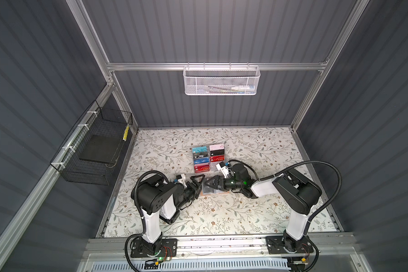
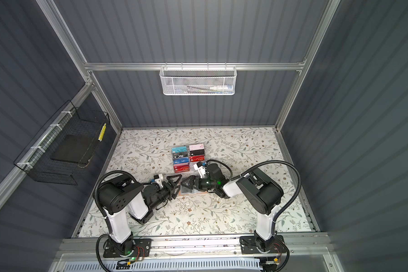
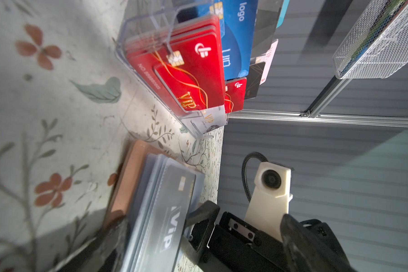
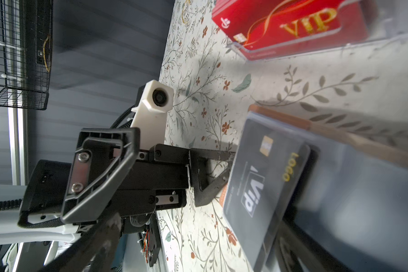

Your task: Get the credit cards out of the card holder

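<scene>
at card holder, both arms crouch

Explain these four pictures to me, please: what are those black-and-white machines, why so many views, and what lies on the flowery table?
Those are two robot arms, bolted at the near edge of the table. Each ends in a two-fingered claw called a gripper.

Two pictures come from a pair of cameras overhead and show nearly the same whole scene. The other two come from a small camera on each arm's wrist, looking along its fingers from very close.

On the table lies the card holder, a tan booklet with greyish see-through pocket pages. A black VIP card sits in its top pocket. Behind it stands a clear rack filled with more coloured cards.

The left gripper and the right gripper face each other at the holder, both with fingers spread open. Neither holds anything.
</scene>
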`<state>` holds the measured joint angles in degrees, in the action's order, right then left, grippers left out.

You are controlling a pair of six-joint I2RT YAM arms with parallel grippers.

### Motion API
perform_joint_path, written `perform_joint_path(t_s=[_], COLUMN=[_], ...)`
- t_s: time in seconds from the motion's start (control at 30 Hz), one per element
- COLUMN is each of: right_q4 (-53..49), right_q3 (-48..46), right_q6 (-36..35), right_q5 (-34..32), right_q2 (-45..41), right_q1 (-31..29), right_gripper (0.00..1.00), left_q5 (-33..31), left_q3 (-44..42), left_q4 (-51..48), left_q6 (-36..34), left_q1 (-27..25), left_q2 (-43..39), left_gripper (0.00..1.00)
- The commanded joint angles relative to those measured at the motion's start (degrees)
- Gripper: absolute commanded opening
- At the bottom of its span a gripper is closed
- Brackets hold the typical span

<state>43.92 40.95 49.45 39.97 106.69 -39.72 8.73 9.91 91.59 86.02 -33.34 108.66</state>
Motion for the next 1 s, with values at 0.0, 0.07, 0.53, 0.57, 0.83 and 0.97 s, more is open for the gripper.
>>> perform_joint_path(t_s=[0.0,0.07,0.53,0.57,0.83,0.97], right_q4=[-0.5,-0.15,1.12,0.49,-3.37,-3.74], right_q3=[1.55,1.63,1.39,1.37,1.51,1.28], right_q6=[-1.62,-1.62,-1.5,-1.77,-3.13,-2.89], right_q5=[2.28,2.58,2.55,2.28,0.54,0.44], right_q2=[0.96,0.98,1.21,1.04,0.36,0.36], right_q1=[-0.9,-1.01,-1.06,-0.97,0.07,1.25], right_gripper=[0.98,0.98,0.73,0.71,0.51,0.44], left_q5=[0.22,0.18,-0.03,-0.03,-0.11,-0.08], left_q3=[-1.78,-1.98,-2.53,-2.53,-2.78,-2.88], left_q4=[-4.05,-4.05,-4.05,-4.04,-4.05,-4.04], left_q6=[-1.45,-1.47,-1.52,-1.51,-1.64,-1.81], left_q1=[-0.64,-0.65,-0.67,-0.67,-0.64,-0.67], left_q2=[4.24,4.11,4.02,4.09,4.1,4.46], left_gripper=[1.0,1.0,1.0,1.0,1.0,1.0])
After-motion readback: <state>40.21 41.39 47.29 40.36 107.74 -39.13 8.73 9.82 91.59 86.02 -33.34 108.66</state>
